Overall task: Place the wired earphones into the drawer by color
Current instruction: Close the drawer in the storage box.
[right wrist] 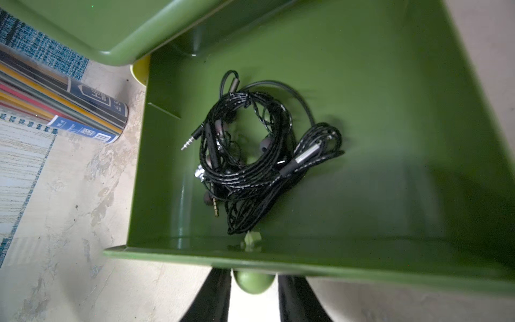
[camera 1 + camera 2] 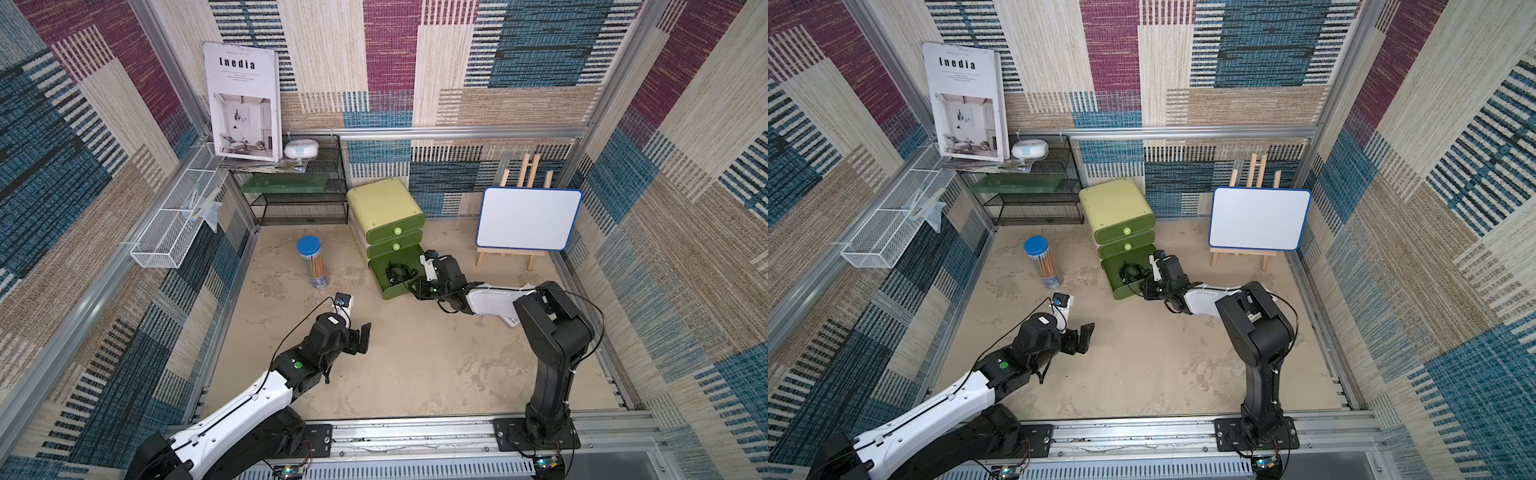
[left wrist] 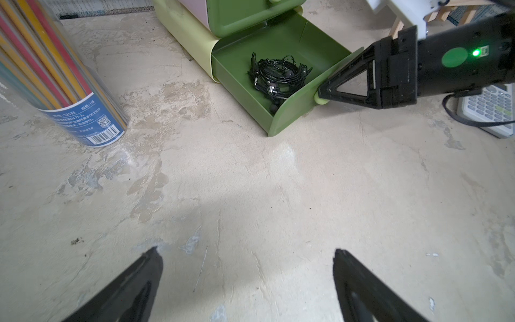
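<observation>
Where the earphones lie: the earphones [image 1: 259,156] are black coiled bundles, tangled together on the floor of the bottom drawer [image 1: 390,111]. I can pick out jack plugs and earbuds among the loops, but I cannot count the bundles.
Drawer: it is pulled well out of the cabinet [image 2: 384,208], open on top, and dark green inside. In both top views the earphones show as a dark knot in it.
Knob: the knob [image 1: 253,283] is pale green, on the drawer's front panel, and sits between my right fingers.
Right end effector: the right end effector [image 1: 254,276] is at the drawer front with one finger on each side of the knob, very close on both sides. I cannot tell whether it is clenched on the knob or just short of touching.
Left end effector: the left end effector [image 3: 246,259] is released, with its jaws spread wide. It hovers above bare counter [image 2: 415,365], well apart from the drawer.
Upper drawers: the two above are shut, each with its own pale knob.
Pencil tube: the tube [image 2: 312,262] stands upright with a blue lid, near the cabinet on my left arm's side.
Calculator: the calculator [image 3: 490,108] lies flat on the counter beneath my right arm, partly hidden.
Whiteboard: the whiteboard [image 2: 528,218] is blank and stands on a wooden easel at the back, on my right arm's side.
Shelf: the shelf [image 2: 299,203] is black mesh, against the back wall beside the cabinet. A book [image 2: 243,99] titled "Inedia" leans on top of it.
Basket: the basket [image 2: 174,232] is white wire, fixed along the side wall.
</observation>
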### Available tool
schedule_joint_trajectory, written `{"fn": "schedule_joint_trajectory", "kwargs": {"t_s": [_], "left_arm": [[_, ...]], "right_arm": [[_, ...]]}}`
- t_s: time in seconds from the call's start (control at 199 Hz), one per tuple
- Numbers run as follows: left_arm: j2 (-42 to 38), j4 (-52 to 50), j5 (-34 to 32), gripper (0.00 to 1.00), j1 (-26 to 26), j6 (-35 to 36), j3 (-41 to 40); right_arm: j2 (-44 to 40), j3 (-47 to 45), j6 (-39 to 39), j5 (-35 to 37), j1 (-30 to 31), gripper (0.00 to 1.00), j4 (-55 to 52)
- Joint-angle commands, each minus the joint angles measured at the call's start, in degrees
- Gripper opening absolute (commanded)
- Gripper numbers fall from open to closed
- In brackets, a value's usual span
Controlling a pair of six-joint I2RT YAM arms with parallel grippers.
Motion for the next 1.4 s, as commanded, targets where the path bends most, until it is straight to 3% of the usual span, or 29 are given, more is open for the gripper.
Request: {"fn": "schedule_joint_trajectory", "kwargs": {"t_s": [0.0, 1.399], "left_arm": [[0.1, 1.2, -0.2, 0.99, 0.1, 0.3, 0.3], [-1.3, 1.0, -1.1, 0.99, 0.1, 0.9, -0.1]], "right_arm": [[0.6, 1.0, -0.5, 0.7, 0.1, 0.34, 1.8], [12.8, 14.2, 1.4, 6.7, -0.1, 0.38, 8.0]]}}
